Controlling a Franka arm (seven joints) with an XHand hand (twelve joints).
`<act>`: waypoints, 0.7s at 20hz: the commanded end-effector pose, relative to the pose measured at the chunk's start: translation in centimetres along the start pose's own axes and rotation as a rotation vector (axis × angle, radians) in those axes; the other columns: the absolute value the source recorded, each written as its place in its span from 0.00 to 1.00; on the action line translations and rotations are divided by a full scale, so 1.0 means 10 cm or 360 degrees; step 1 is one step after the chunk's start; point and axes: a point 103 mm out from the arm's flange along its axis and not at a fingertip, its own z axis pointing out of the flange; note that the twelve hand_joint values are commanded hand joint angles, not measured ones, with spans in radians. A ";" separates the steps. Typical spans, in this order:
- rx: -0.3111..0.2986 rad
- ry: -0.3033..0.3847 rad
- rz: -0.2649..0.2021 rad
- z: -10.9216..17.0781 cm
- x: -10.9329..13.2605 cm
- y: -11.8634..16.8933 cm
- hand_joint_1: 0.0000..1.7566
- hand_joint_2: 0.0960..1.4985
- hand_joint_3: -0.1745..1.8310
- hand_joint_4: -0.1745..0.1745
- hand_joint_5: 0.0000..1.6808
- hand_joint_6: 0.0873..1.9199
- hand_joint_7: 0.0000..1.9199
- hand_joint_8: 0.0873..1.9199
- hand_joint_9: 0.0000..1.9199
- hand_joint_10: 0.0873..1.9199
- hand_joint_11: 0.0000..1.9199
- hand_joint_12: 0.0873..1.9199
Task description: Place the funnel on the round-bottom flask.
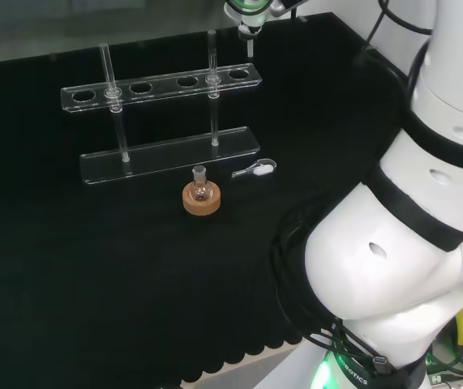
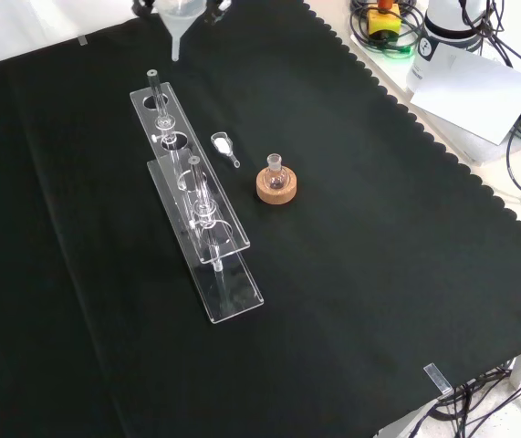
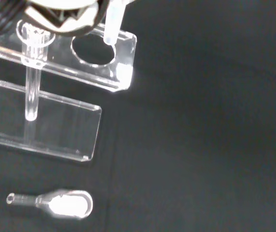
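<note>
A small round-bottom flask stands upright on a cork ring in the middle of the cloth; the front view shows the flask right of the rack. High above the rack's far end the hand is shut on a clear funnel, stem pointing down. In the front view the funnel hangs at the top edge between dark fingers, well away from the flask. The wrist view has the funnel stem under the blurred hand, over the rack's end hole.
A clear two-tier test-tube rack with two tubes stands behind the flask in the head view and left of it in the front view. A small clear scoop lies between rack and flask, also in the wrist view.
</note>
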 end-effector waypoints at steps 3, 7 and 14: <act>-0.0010 0.0024 0.0006 0.12 0.15 -0.55 0.57 0.44 0.47 0.48 0.35 0.24 0.32 0.29 0.50 0.18 0.35 0.63; -0.0020 0.0041 -0.0019 0.24 0.30 -0.71 0.57 0.44 0.47 0.49 0.35 0.25 0.32 0.29 0.50 0.18 0.35 0.63; 0.0013 0.0042 -0.0091 0.46 0.68 -0.88 0.57 0.44 0.47 0.49 0.34 0.27 0.33 0.30 0.50 0.18 0.36 0.63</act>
